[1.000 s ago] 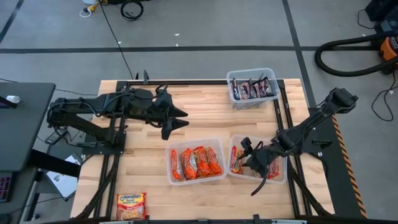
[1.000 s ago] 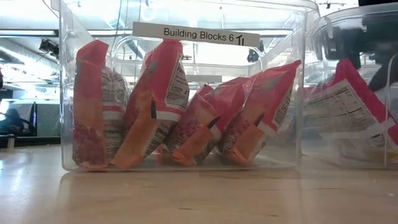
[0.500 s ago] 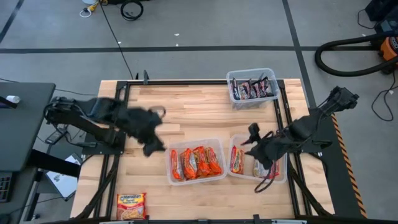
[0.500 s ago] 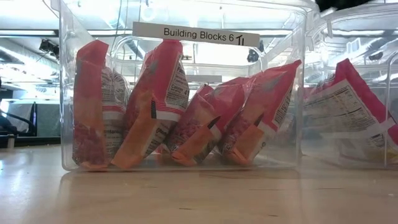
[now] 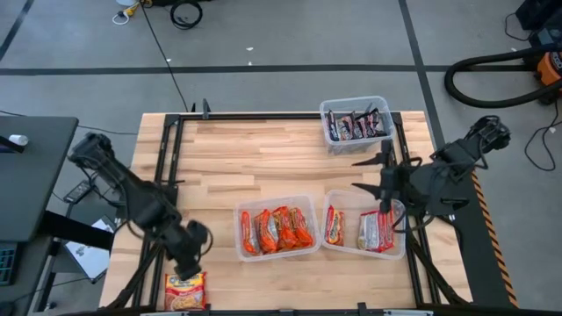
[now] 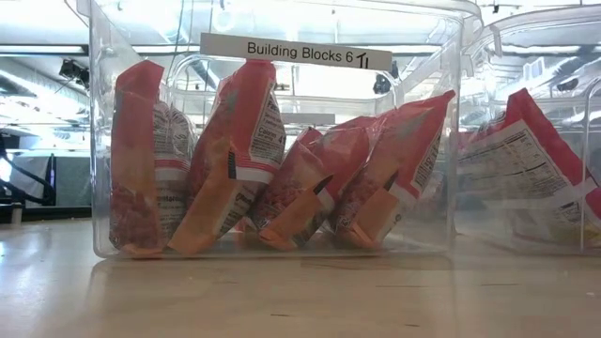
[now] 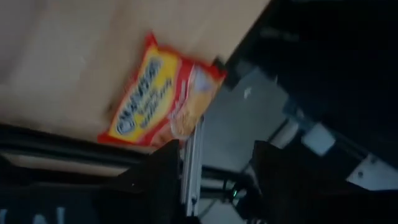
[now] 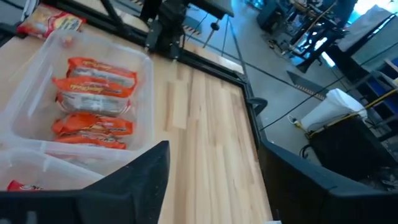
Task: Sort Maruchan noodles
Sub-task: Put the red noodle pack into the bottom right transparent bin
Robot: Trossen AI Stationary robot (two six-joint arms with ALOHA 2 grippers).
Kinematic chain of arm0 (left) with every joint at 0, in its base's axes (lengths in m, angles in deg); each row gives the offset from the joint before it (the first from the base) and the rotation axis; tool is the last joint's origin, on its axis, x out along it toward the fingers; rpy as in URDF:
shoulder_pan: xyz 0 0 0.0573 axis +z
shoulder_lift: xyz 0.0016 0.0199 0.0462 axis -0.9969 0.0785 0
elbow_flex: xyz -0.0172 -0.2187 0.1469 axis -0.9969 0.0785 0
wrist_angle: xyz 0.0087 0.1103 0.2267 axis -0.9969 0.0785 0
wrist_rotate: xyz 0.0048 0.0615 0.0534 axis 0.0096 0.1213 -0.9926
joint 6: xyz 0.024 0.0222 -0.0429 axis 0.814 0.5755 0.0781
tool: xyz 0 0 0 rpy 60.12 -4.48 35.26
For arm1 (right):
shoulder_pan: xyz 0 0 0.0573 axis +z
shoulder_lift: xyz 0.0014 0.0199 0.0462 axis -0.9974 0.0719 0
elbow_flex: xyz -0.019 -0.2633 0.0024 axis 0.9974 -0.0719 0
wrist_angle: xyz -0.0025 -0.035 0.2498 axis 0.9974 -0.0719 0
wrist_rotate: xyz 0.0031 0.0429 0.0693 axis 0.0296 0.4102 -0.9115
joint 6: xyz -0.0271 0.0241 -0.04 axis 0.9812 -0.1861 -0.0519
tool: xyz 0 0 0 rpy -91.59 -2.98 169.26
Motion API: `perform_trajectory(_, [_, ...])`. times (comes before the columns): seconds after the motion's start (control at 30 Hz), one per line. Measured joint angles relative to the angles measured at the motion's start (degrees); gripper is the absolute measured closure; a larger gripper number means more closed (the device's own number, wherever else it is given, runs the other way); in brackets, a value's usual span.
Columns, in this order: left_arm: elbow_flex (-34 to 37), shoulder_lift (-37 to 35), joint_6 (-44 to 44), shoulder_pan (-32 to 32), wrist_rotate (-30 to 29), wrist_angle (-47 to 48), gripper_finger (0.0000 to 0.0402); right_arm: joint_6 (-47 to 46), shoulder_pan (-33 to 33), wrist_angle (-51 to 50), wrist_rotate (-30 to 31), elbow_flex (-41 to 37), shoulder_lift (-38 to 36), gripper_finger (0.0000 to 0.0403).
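Observation:
One yellow-red noodle packet [image 5: 184, 290] lies flat at the table's near left corner, also seen in the left wrist view [image 7: 160, 93]. My left gripper [image 5: 190, 262] [image 7: 214, 177] is part open, well above it, touching nothing. Several orange-red packets [image 5: 277, 227] [image 6: 244, 160] stand on edge, leaning, in the middle clear bin [image 5: 239, 239]. The near right bin [image 5: 399, 250] holds an orange packet [image 5: 334, 226] and a red-silver one [image 5: 376, 232]. Dark brown packets [image 5: 355, 125] fill the far bin [image 5: 384, 105]. My right gripper [image 5: 363, 174] [image 8: 224, 186] is open, raised between the far bin and the near right bin.
Black frame rails [image 5: 399, 167] run along the table's left, right and far edges. Bare wood [image 5: 263, 167] spans the table's middle and far left. The middle bin carries a label reading "Building Blocks 6" [image 6: 296, 52]. A grey desk [image 5: 31, 167] stands left of the table.
My left arm swung from the table's middle to the near left corner, ending over the yellow-red packet. My right gripper rose out of the near right bin and moved toward the far edge; a red-silver packet now shows in the bin where it had been.

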Motion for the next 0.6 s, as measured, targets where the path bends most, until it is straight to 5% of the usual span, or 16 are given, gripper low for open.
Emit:
perform_trajectory(0.37, [16.85, 0.28, 0.84, -9.87, 3.17, -16.81, 0.0137, 0.86, -0.04, 0.02, 0.70, 0.02, -1.54, 0.0101])
perform_trajectory(0.6, [18.06, 8.84, 7.92, -12.82, 2.10, -19.40, 0.0142, -0.51, -0.04, 0.02, 0.62, 0.02, -1.54, 0.0103])
